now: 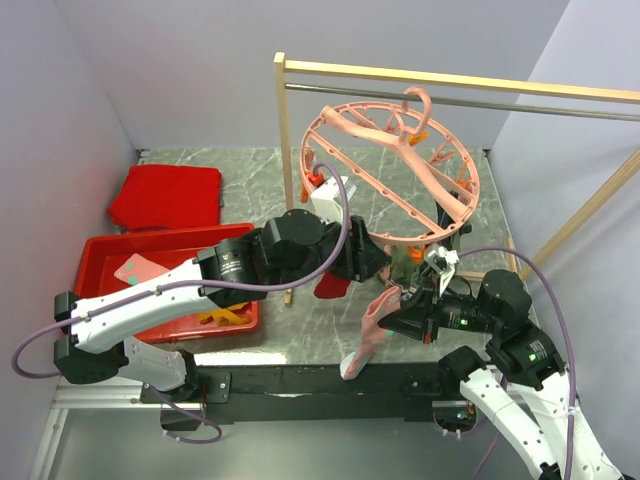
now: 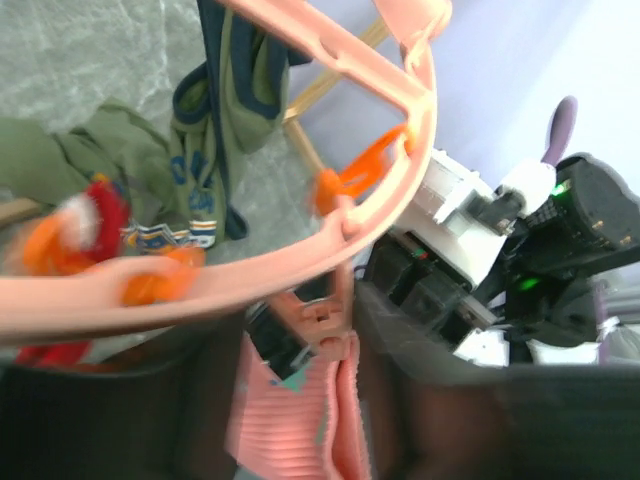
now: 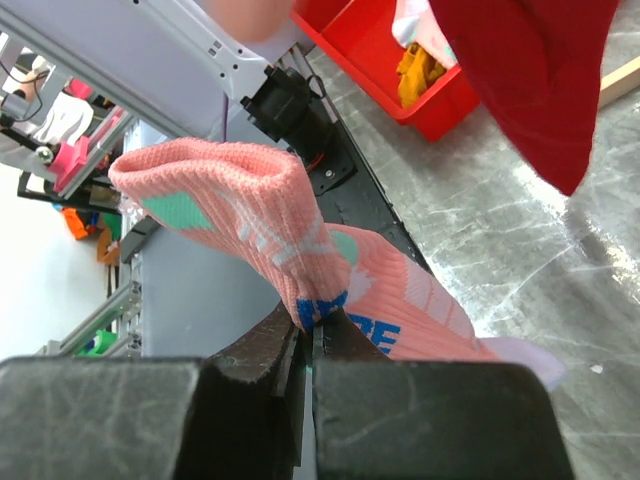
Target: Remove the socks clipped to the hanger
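The salmon-pink hanger (image 1: 390, 170) hangs from the rail by its hook. My left gripper (image 1: 372, 262) reaches its lower rim; in the left wrist view it (image 2: 300, 330) is partly open around a pink clip (image 2: 320, 320), and the cuff of a pink sock (image 2: 290, 410) sits at that clip. My right gripper (image 1: 395, 322) is shut on the same pink sock with teal marks (image 1: 368, 338), seen close up in the right wrist view (image 3: 250, 210). A red sock (image 1: 330, 285) and olive green socks (image 2: 210, 150) hang from other clips.
A red tray (image 1: 110, 260) at the left holds a pink sock (image 1: 140, 268) and a yellow sock (image 1: 225, 315). A flat red slab (image 1: 165, 195) lies behind it. The wooden rack's post (image 1: 283, 150) stands just left of the hanger.
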Controlling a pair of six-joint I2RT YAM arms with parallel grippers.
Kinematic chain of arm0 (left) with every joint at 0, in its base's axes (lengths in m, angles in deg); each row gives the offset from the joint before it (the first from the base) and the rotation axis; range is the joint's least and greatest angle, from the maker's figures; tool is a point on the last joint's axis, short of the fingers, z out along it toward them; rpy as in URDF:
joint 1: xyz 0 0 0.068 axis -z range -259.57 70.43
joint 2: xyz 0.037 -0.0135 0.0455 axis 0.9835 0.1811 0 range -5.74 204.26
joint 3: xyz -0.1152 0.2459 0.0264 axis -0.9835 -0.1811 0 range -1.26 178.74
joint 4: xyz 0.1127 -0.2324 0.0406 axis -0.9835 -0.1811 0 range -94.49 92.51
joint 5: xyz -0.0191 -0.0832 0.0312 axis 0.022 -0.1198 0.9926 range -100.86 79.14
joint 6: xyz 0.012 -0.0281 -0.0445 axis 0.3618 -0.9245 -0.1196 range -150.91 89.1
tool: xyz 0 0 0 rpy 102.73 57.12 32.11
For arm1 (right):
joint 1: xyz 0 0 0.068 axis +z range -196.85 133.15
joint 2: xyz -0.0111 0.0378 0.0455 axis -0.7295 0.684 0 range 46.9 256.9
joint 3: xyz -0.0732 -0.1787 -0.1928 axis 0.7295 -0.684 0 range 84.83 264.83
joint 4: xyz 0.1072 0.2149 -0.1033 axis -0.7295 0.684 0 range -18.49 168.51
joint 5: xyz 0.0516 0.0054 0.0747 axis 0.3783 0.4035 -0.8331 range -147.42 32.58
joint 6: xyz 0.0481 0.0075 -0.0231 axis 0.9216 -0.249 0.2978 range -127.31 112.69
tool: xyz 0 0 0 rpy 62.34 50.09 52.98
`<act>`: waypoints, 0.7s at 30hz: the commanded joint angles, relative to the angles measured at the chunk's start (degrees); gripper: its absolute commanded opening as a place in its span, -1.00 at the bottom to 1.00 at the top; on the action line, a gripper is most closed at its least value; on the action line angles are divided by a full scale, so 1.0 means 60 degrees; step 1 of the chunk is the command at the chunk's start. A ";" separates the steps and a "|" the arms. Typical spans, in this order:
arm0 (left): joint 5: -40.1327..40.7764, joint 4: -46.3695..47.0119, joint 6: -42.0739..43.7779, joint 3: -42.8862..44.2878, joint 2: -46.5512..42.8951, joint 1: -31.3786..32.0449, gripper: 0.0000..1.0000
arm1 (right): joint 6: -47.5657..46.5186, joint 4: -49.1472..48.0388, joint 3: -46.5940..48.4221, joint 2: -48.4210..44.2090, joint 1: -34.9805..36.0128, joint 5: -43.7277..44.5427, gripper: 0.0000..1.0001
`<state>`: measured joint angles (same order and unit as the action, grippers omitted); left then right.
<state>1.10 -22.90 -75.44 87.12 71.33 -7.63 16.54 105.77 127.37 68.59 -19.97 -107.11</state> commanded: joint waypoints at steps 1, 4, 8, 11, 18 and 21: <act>-0.0119 0.0031 -0.0034 0.0051 -0.0278 -0.0008 0.27 | -0.0007 -0.0289 0.0014 0.0119 0.0062 -0.0097 -1.00; -0.0178 -0.0072 -0.0004 -0.0182 -0.0526 -0.0008 0.62 | 0.0125 -0.0597 0.0072 0.0222 0.0077 -0.0126 -1.00; -0.0659 0.0308 0.0010 -0.0944 -0.1170 -0.0008 0.64 | 0.0169 -0.0759 0.0175 0.0295 0.0062 -0.0068 -1.00; -0.1361 0.0660 0.0141 -0.1472 -0.1552 -0.0008 0.64 | 0.0125 -0.0759 0.0292 0.0383 0.0062 -0.0024 -1.00; -0.2562 0.0309 0.0493 -0.1327 -0.1188 -0.0008 0.51 | 0.0535 -0.1271 0.0351 0.0456 0.0077 0.0005 -1.00; -0.3004 0.0251 0.0567 -0.1181 -0.0865 0.0007 0.46 | 0.0652 -0.1388 0.0380 0.0472 0.0062 0.0064 -1.00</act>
<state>-10.74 -22.18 -74.15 78.16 63.77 -7.69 18.79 101.92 127.59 70.58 -19.97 -107.00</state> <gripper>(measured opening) 0.742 0.029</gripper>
